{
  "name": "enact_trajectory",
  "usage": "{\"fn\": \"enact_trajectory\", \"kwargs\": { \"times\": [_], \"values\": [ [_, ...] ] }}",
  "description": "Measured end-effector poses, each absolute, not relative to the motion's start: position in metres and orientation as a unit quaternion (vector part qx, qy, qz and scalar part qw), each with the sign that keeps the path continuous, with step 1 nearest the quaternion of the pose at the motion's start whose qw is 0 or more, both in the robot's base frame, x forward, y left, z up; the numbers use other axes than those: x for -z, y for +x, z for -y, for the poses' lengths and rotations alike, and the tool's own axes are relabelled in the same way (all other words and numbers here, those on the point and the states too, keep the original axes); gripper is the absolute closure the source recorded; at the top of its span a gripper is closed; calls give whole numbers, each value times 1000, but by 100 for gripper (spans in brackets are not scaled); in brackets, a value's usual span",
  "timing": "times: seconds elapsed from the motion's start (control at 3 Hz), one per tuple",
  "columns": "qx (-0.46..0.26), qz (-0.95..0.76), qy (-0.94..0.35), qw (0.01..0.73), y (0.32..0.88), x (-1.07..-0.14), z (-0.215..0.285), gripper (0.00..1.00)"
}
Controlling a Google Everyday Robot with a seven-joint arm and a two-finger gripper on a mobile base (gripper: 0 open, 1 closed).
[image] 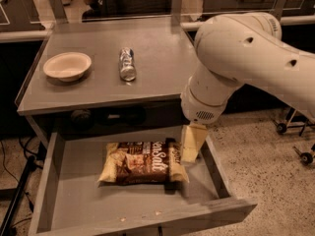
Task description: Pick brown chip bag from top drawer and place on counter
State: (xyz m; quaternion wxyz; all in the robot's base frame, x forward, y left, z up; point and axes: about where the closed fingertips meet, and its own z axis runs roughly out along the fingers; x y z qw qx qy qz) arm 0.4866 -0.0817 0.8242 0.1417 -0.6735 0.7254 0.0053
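Hanging inside the pulled-out drawer (78, 200), the gripper (191, 144) is held at the right end of the chip bag (142, 162).
The bag is laid flat on the drawer floor, just beside the gripper; whether the gripper is spread or pressed together cannot be told. A bowl (67, 66) and a can (127, 64) are seen on the table (167, 58) above.

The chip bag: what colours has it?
Brown chip bag: dark brown, tan-yellow ends, white lettering, in the camera view. Gripper at its right end.
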Motion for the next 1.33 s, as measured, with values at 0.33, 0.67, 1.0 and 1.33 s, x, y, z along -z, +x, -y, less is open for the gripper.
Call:
{"fn": "enact_trajectory", "kwargs": {
  "times": [0.33, 0.67, 1.0, 1.33],
  "values": [
    [-11, -725, -674, 140, 483, -820, 79, 0],
    [-35, -732, -669, 123, 468, -786, 51, 0],
    [-36, -732, -669, 124, 467, -786, 51, 0],
    [-47, -743, -658, 116, 472, -764, 53, 0]
  ]
}}
